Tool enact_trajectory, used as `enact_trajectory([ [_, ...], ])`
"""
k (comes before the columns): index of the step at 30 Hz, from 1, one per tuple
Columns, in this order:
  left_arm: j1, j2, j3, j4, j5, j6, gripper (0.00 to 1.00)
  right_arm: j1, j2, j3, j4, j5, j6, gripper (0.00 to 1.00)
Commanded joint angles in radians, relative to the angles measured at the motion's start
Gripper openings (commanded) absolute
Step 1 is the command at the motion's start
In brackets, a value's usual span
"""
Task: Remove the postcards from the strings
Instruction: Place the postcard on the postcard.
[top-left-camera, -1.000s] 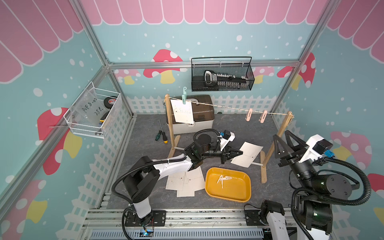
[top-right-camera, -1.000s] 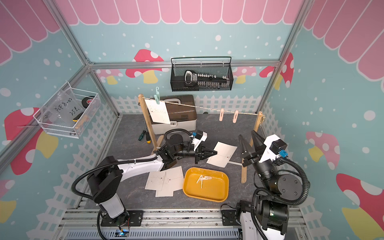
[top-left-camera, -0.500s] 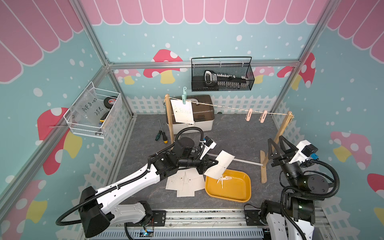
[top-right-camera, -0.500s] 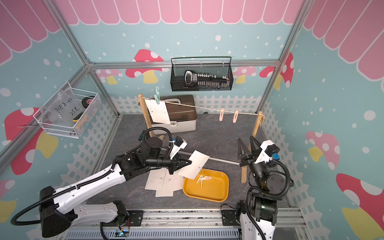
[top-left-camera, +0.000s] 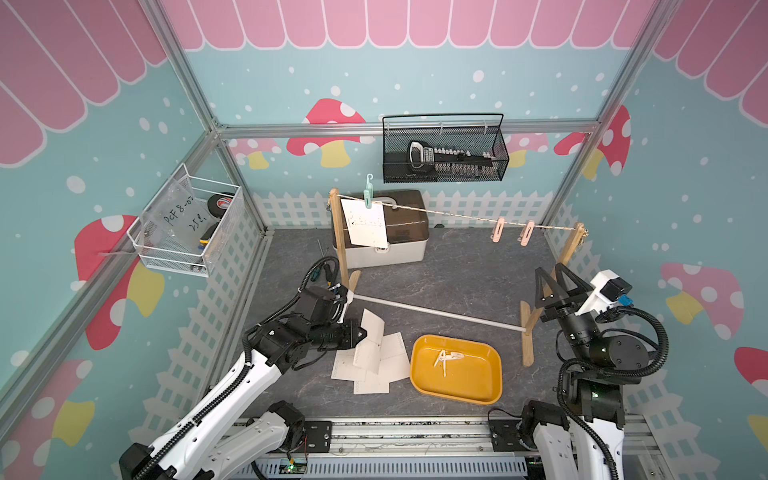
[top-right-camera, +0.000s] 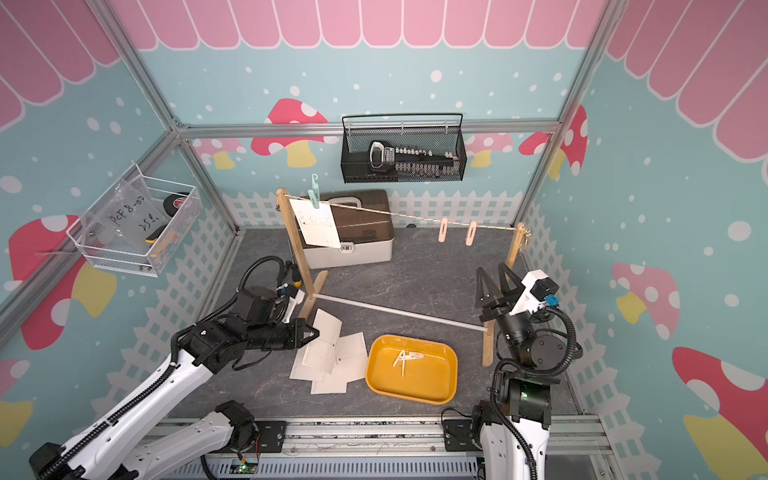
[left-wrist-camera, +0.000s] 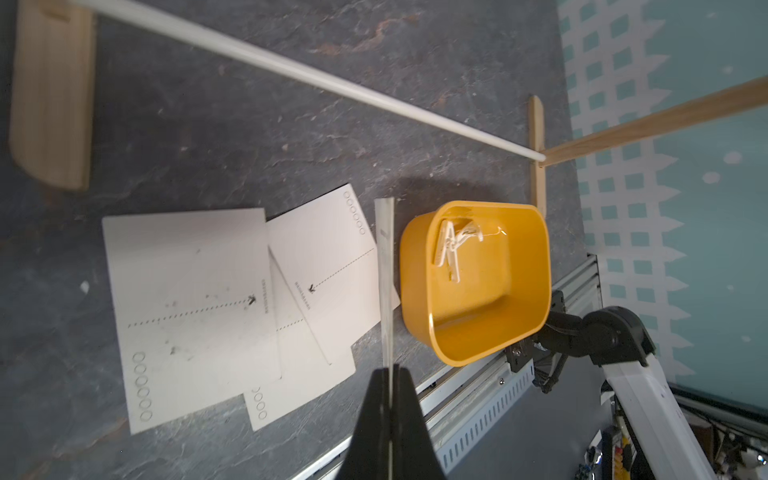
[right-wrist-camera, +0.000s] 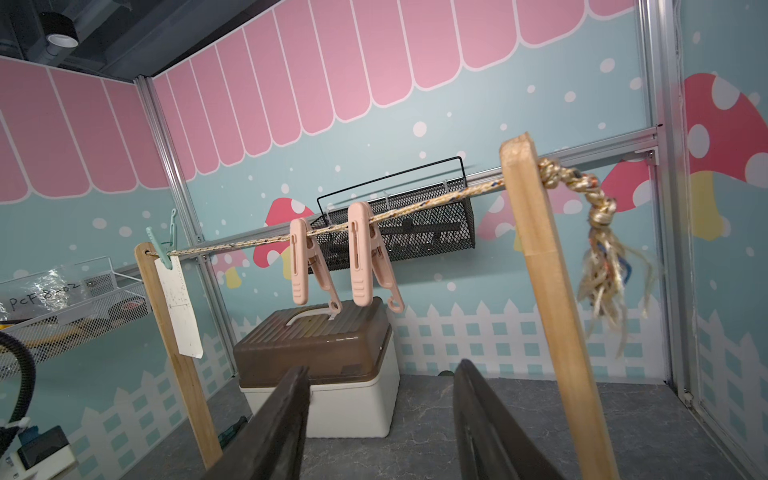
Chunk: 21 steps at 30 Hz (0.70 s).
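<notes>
Grey slate tabletop, mushroom-print walls; left claw pinches postcard, right claw apart; perhaps 3 postcards piled.

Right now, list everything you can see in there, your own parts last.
postcards: at least five, cream; one pegged to the string, one held, at least three piled on the floor.
string: one, beige, between the posts.
posts: two, wood.
rod: one, white, joining the posts' feet.
pegs: one teal, on the hung card; two pink, bare on the string; white, count unclear, in the tray.
tray: one, yellow, beside the pile.
box: one, brown lid, white base, behind the hung card.
baskets: one black mesh, back wall; one white wire, side wall.
left fingers: black, shut on a postcard above the pile.
right fingers: black, open, empty, near a post.
</notes>
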Motion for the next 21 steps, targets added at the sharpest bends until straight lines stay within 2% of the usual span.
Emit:
enact_trajectory([
  [1, 0.051, -0.027, -0.058, -0.069, -0.019, -0.162, 0.00, 0.013, -0.020, -0.014, 0.039, -0.001, 0.016, 0.55],
  [7, 0.083, -0.109, -0.124, -0.056, -0.131, -0.330, 0.00, 0.018, -0.008, -0.019, 0.057, 0.026, 0.012, 0.56],
  [10, 0.128, -0.187, -0.176, -0.024, -0.211, -0.483, 0.00, 0.020, 0.017, -0.021, 0.091, 0.040, 0.023, 0.56],
  [14, 0.174, -0.225, -0.270, 0.090, -0.197, -0.663, 0.00, 0.020, 0.016, -0.024, 0.110, 0.058, 0.015, 0.56],
  [18, 0.177, -0.210, -0.345, 0.208, -0.182, -0.751, 0.00, 0.023, 0.015, -0.021, 0.111, 0.057, -0.005, 0.56],
  [21, 0.177, -0.215, -0.363, 0.231, -0.210, -0.770, 0.00, 0.027, 0.014, -0.024, 0.111, 0.060, -0.013, 0.56],
])
